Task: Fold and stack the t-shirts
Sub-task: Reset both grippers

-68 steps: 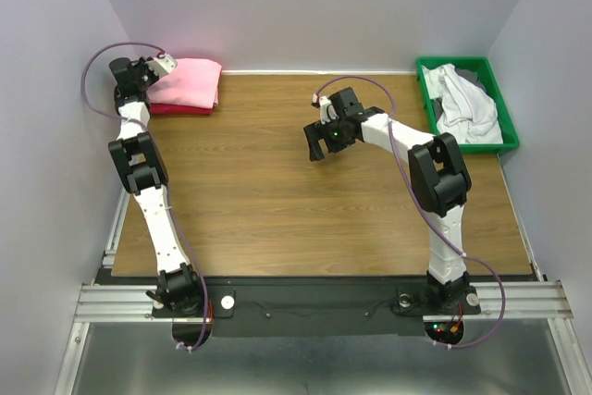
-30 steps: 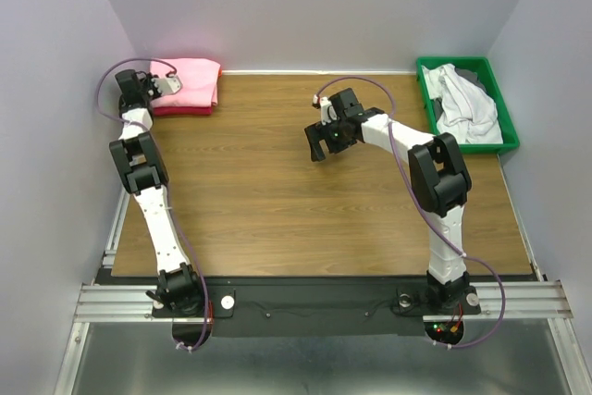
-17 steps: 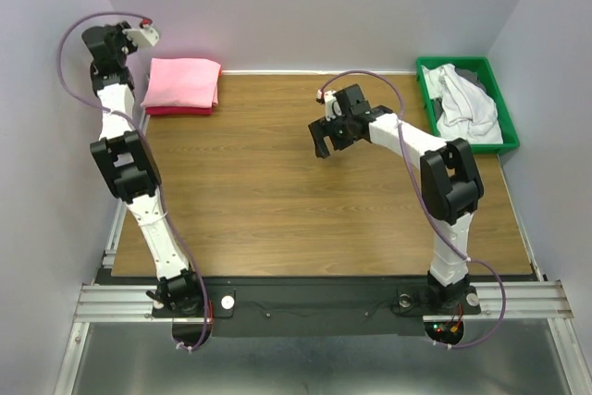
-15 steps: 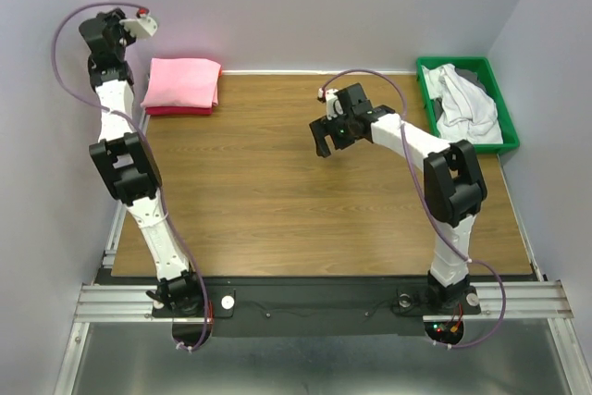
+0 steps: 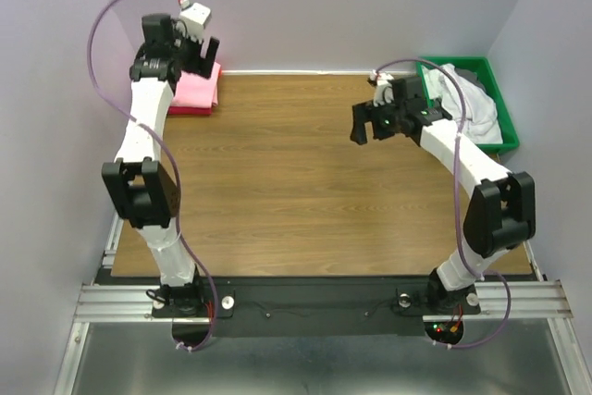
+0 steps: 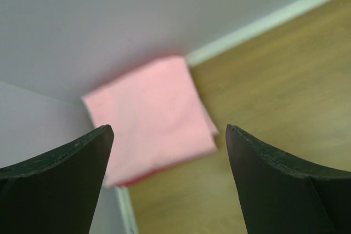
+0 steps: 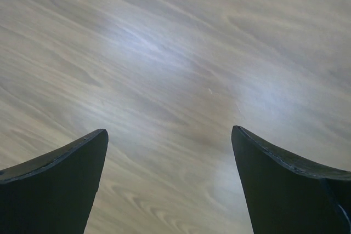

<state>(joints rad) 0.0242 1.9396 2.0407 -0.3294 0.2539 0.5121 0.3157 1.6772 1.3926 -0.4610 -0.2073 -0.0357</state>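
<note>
A folded pink t-shirt lies on a red t-shirt in the far-left corner of the bench. The left end effector hangs above them, jaws wide apart, gripping nothing. Right of centre, the right end effector hovers over the bench, equally spread and empty. At far right, crumpled white t-shirts fill a green bin.

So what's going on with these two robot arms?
They are folding and stacking t-shirts. A folded pink shirt lies in the table's far left corner, with the left gripper open above it. The right gripper hangs open over bare wood, near a green bin holding crumpled white shirts. Neither holds anything.
</note>
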